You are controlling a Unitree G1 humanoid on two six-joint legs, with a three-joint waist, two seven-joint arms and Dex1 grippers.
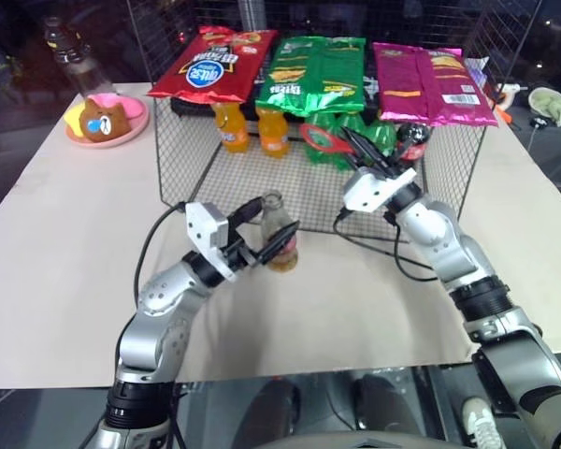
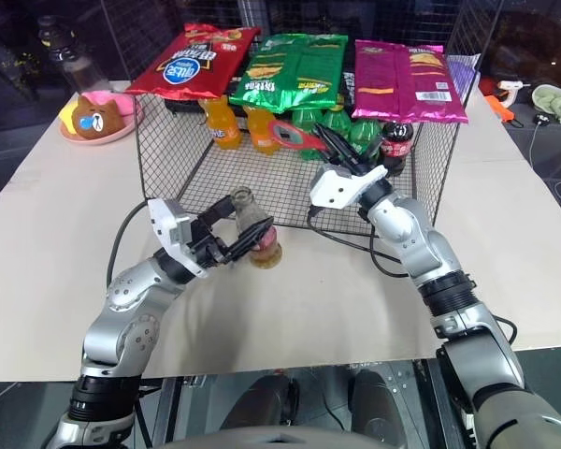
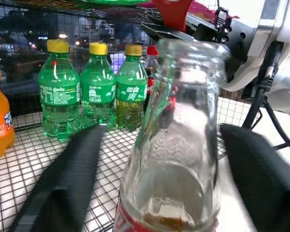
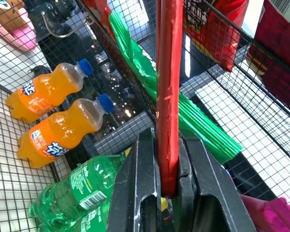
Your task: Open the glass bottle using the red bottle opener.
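With the left gripper (image 1: 265, 236) spread wide around the glass bottle (image 1: 279, 235), fingers standing off both sides of the glass, nothing steadies that bottle as it stands on the table (image 1: 65, 271) just in front of the wire basket (image 1: 182, 159), so a knock from either arm could tip it and spill the amber drink. Its mouth looks bare, cap apparently off, while the right gripper (image 1: 353, 140) is clenched on the red bottle opener (image 1: 323, 138), held up well above and behind the bottle; if that pinch slips, the opener likely drops into the basket among the plastic bottles.
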